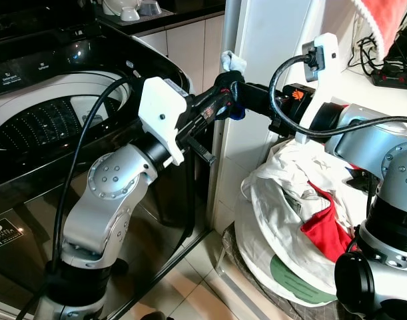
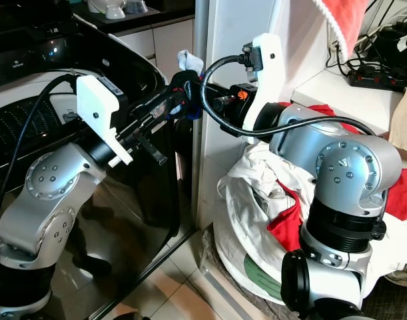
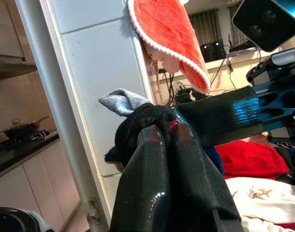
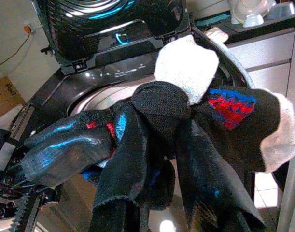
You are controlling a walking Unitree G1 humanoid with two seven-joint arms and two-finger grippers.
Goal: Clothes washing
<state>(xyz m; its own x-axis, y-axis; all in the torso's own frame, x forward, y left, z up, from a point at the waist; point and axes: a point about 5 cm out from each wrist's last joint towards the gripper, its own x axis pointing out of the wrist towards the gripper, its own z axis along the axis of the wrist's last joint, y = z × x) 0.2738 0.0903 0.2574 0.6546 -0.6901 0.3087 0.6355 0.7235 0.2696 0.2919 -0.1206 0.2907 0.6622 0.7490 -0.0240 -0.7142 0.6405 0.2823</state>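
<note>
Gripping from both sides: left gripper [image 1: 223, 100] and right gripper [image 1: 238, 90] meet tip to tip, each clenched on the same small bundle, a black sock [image 4: 186, 116] with a red-and-blue patch and white-grey ends. Bundle held in the air between the two sets of fingers; in the left wrist view the left fingers [image 3: 157, 174] press together over the dark knit, a grey toe sticking out above. In the right wrist view the right fingers [image 4: 123, 159] are wrapped by the fabric, the opposing left finger coming in alongside.

Just behind the jaws: white tiled wall corner [image 1: 270, 40].

Below and to the left gripper's side: black top-loading washing machine [image 1: 63, 127], lid up, drum open.

Below the right gripper's side: laundry basket [image 1: 290, 280] heaped with white cloth [image 1: 276, 200] and a red garment [image 1: 326, 230].

Above the right arm: red towel [image 1: 390, 20] with white trim hanging down; tangle of cables [image 1: 383, 63] on a ledge beside it.
</note>
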